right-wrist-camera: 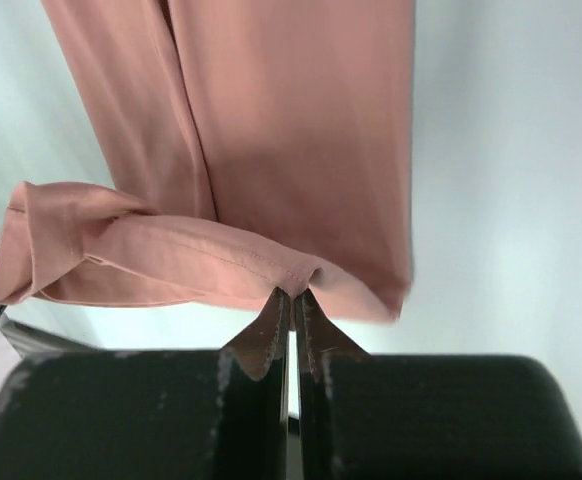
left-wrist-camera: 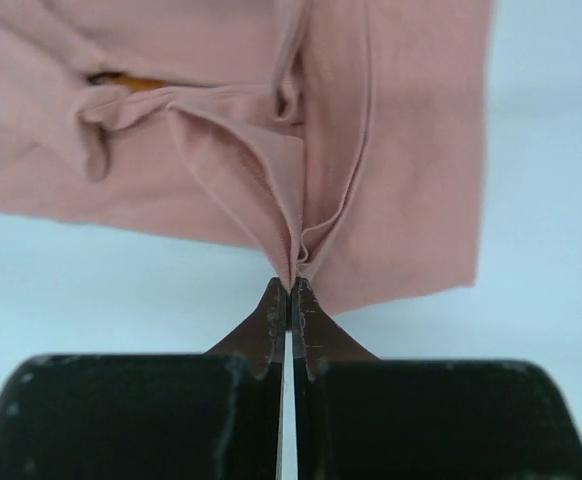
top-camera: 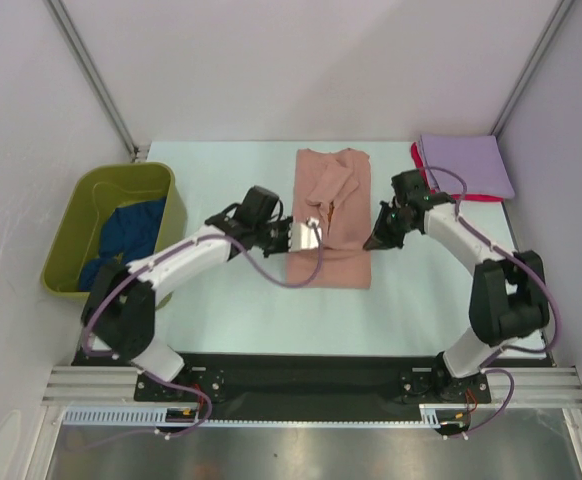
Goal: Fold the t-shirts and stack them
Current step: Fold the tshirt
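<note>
The salmon-pink t-shirt [top-camera: 331,250] lies partly folded as a long strip in the middle of the table. My left gripper [top-camera: 317,229] is shut on a raised fold of it [left-wrist-camera: 291,283] at its left edge. My right gripper [top-camera: 372,240] is shut on its hemmed right edge [right-wrist-camera: 293,292], and the cloth there is lifted and folded over. The lavender t-shirt [top-camera: 466,165] lies folded at the back right on top of the red t-shirt [top-camera: 427,180], which shows only as an edge. The dark blue t-shirt [top-camera: 131,228] lies crumpled in the tub.
The olive-green plastic tub [top-camera: 176,205] stands at the left edge of the table, close to my left arm. Grey walls with metal posts close in the back and sides. The arm bases sit on a black rail at the near edge.
</note>
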Robot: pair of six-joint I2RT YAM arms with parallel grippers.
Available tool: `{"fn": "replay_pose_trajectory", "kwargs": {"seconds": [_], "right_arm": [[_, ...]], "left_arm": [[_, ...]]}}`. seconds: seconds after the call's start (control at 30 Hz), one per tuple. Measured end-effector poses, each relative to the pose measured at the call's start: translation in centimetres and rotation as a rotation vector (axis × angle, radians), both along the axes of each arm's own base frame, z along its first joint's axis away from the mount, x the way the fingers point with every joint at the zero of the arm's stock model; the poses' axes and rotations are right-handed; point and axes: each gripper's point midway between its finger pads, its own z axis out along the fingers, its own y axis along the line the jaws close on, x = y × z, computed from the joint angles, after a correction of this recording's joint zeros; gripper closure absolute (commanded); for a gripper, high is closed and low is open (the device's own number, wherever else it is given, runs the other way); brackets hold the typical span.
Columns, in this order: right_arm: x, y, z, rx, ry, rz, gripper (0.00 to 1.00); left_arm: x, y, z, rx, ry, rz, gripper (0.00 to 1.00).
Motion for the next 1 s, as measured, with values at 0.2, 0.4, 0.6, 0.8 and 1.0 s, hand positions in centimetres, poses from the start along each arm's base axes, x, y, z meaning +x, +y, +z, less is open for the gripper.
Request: {"fn": "replay_pose_trajectory", "kwargs": {"seconds": [0.2,0.4,0.6,0.8,1.0], "right_arm": [[5.8,-0.9,-0.8,0.014,-0.025,-0.021,1.0],[8.9,-2.0,-2.6,0.021,-0.003,-0.062,1.0],[11.2,-2.5,-3.8,0.03,0.001,-0.08,1.0],[13.0,-2.5,-5.5,0.05,0.025,-0.094,0.65],[14.8,-4.0,-5.4,0.012,0.005,-0.134,0.47]], "left_arm": [[7.7,-1.2,-0.2,0.006,0.037,0.131,1.0],[12.1,-1.9,-2.0,0.015,0.06,0.206,1.0],[14.9,-2.7,-3.7,0.031,0.074,0.26,1.0],[16.1,-2.3,-5.1,0.072,0.07,0.304,0.98],[17.8,-1.5,-6.3,0.112,0.053,0.399,0.37]]}}
